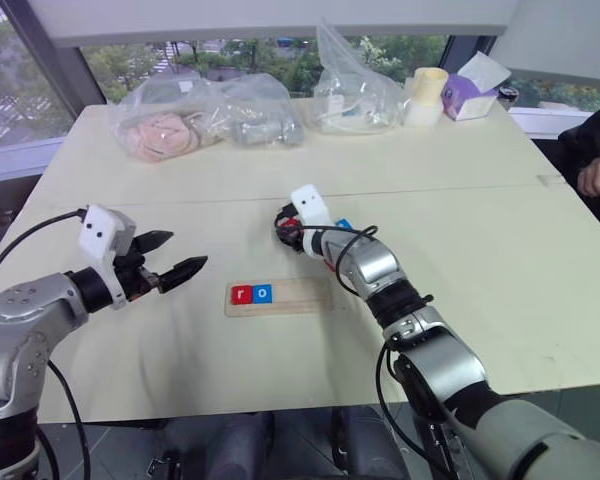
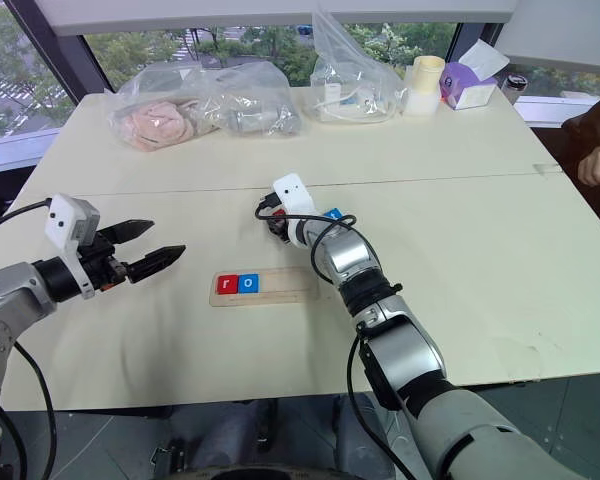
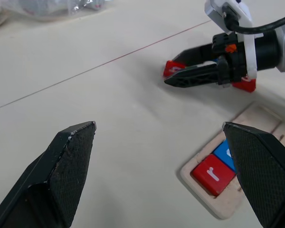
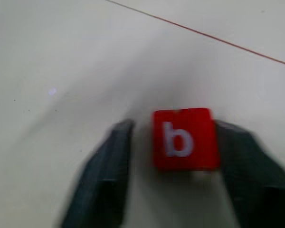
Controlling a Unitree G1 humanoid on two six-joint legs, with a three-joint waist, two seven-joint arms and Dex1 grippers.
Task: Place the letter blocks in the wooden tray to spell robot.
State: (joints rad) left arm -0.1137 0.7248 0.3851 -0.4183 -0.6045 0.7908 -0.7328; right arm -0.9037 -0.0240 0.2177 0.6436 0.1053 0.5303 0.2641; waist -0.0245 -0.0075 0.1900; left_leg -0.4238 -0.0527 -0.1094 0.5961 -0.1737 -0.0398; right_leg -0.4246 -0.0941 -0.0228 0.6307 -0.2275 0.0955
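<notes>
The right pincer (image 4: 173, 156) is closing on the red b block (image 4: 184, 138) on the bench (image 1: 130, 180), just beyond the wooden tray (image 1: 305, 297) — a loose pinch risks it slipping. The left pincer (image 1: 177, 256) is hovering open, left of the tray, which is holding r (image 1: 241, 294) and o (image 1: 263, 293) at its left end

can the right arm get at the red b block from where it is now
Probably yes, it is already there: the right pincer sits around the red b block, one finger either side, on bare table. Nothing lies between them, though a firm grip isn't certain yet.
</notes>
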